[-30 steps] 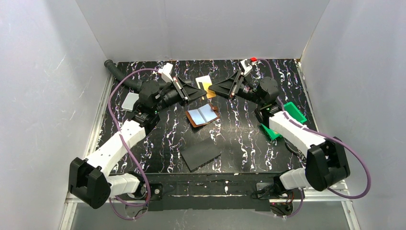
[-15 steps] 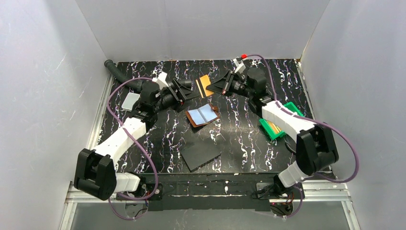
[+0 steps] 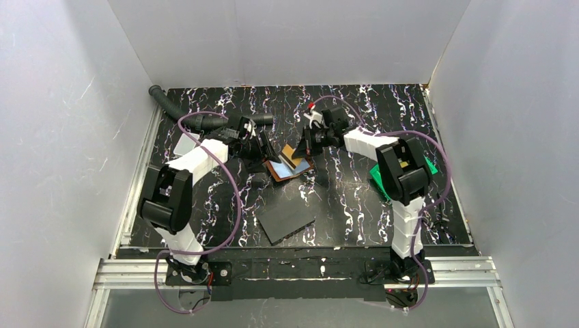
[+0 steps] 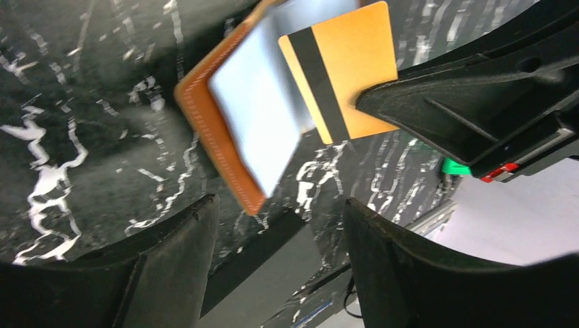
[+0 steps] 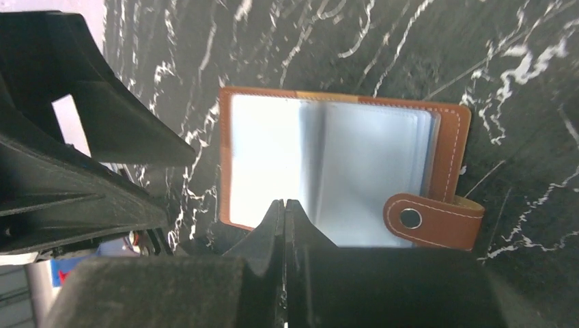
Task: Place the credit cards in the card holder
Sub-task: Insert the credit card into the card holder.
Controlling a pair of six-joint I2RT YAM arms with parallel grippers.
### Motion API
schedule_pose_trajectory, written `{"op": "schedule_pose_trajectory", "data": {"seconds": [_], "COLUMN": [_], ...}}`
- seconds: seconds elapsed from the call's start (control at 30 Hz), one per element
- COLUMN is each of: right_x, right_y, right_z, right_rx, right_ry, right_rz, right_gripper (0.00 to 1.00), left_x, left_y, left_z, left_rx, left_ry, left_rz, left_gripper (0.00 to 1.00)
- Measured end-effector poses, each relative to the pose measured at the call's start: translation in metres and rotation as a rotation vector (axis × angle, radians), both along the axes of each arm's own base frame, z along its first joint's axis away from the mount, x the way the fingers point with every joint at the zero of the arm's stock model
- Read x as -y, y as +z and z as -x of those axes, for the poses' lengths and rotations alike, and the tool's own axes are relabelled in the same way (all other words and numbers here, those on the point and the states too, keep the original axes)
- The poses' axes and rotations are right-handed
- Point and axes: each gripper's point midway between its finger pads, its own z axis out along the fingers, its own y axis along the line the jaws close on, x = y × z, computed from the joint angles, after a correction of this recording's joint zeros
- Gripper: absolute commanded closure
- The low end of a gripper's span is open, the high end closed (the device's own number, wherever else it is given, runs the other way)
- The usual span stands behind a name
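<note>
The brown card holder (image 3: 290, 167) lies open on the black marbled table, its clear sleeves facing up (image 5: 341, 164) and its snap tab (image 5: 430, 219) flat at one side. My right gripper (image 3: 305, 149) is shut on an orange credit card (image 4: 348, 68) with a black stripe. It holds the card tilted just above the holder's far edge. In the right wrist view the jaws (image 5: 285, 205) are pressed together over the open sleeves. My left gripper (image 4: 278, 203) stands open and empty just left of the holder (image 4: 252, 116).
A dark grey slab (image 3: 287, 222) lies in front of the holder. A green bin (image 3: 379, 181) sits at the right, partly behind the right arm. A pale flat piece (image 3: 185, 145) and a black hose (image 3: 171, 106) lie at the left.
Both arms swung in from the back of the table to the card holder. The orange card came down with the right gripper to just above the holder. The left gripper now stands apart from the card.
</note>
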Motion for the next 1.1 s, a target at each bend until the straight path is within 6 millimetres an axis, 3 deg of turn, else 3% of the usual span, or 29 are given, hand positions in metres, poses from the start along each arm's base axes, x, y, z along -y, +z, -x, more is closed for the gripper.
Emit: {"op": "schedule_pose_trajectory", "data": {"seconds": [0.2,0.57,0.77,1.1], "right_x": [0.0,0.006,0.011,0.013], "right_y": [-0.033,-0.03,-0.036,-0.034], "right_z": [0.007,-0.003,-0.002,0.006], "right_rx": [-0.083,-0.097,-0.127,-0.147], "right_ry": [0.054,0.046,0.022,0.048], "right_rz": [0.039,0.002,-0.005,-0.034], "right_gripper": [0.99,0.99,0.99,0.99], "left_x": [-0.009,-0.01,-0.007,-0.009], "left_y": [-0.024,-0.065,-0.065,-0.071], "left_z": [0.008,0.008,0.006,0.003], "left_rx": [-0.059,-0.13,-0.119,-0.132], "left_ry": [-0.012,-0.033,-0.044,-0.056], "left_rz": [-0.07,-0.107,-0.093,-0.118], "left_gripper": [0.32,0.49,0.49,0.69]}}
